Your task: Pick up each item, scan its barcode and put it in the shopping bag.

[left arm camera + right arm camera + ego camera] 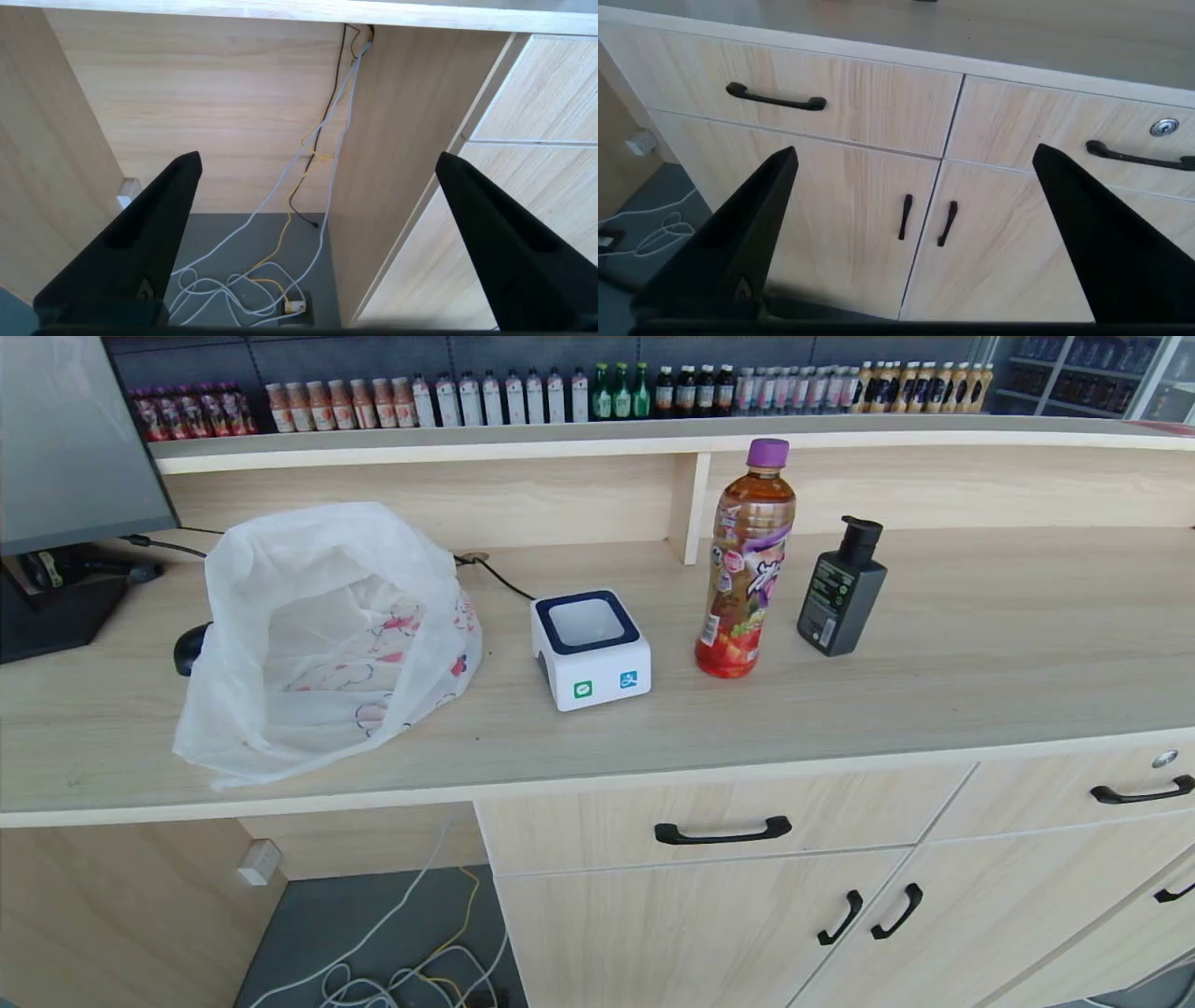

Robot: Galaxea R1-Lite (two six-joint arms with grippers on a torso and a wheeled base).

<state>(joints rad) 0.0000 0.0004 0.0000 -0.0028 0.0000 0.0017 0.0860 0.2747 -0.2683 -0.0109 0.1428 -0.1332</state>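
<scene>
The left gripper hangs low in front of the gap under the counter. Its two black fingers stand wide apart with nothing between them. Past them, white and yellow cables lie in a tangle on the grey floor. The right gripper is low too, facing a drawer and two cupboard doors. Its fingers are also spread wide and hold nothing.

Up on the wooden counter, the shopping bag sits on the left side. It is white and thin, and its mouth gapes toward the robot. A red and blue print shows through the plastic (it is hard to tell if that is the bag itself or something inside). A black mouse peeks out from behind the bag, mostly hidden.

Just right of the bag stands the white scanner, its dark-framed window facing up. Its black cord runs back and goes behind the bag. Right of the scanner the tea bottle stands upright with a purple cap. Near it, a little farther right, a dark pump bottle also stands upright; the two do not touch. The print on its label is too small to make out.

At the far left a screen is cut off by the edge. Far behind is a long row of drink bottles.
</scene>
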